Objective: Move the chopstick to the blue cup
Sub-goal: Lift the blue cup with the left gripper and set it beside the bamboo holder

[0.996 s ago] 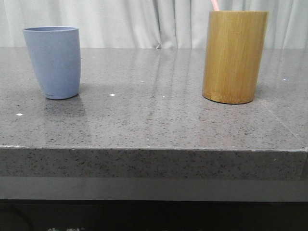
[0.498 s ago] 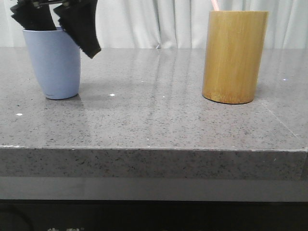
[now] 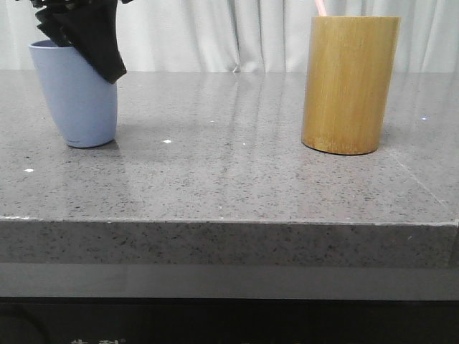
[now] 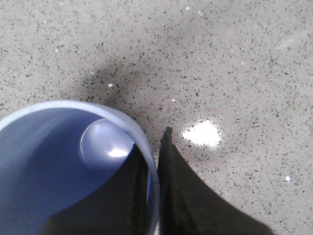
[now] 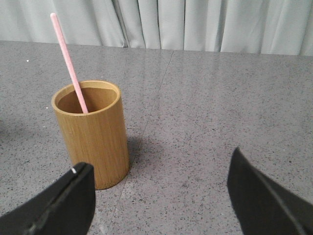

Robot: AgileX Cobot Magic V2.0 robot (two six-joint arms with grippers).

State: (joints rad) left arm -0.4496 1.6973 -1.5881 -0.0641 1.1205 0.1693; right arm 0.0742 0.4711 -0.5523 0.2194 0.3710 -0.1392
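Note:
The blue cup (image 3: 75, 107) stands at the left of the counter, leaning slightly. My left gripper (image 3: 93, 50) comes down over its right rim. In the left wrist view the gripper (image 4: 154, 156) has one finger (image 4: 122, 196) inside the cup (image 4: 44, 156) and one finger (image 4: 190, 196) outside, pinching the wall. A pale pink chopstick (image 3: 320, 7) pokes out of the tall bamboo holder (image 3: 349, 86) at the right. My right gripper (image 5: 160, 164) is open wide and empty, short of the holder (image 5: 95, 142), with the chopstick (image 5: 68, 63) leaning inside it.
The grey speckled counter (image 3: 229, 179) has its front edge close to the camera. A white curtain (image 3: 215, 32) hangs behind. The two containers stand far apart, with bare counter between them.
My left gripper entered from above, moved left and closed over the blue cup's right rim. The cup's top has shifted slightly left. The holder has not moved.

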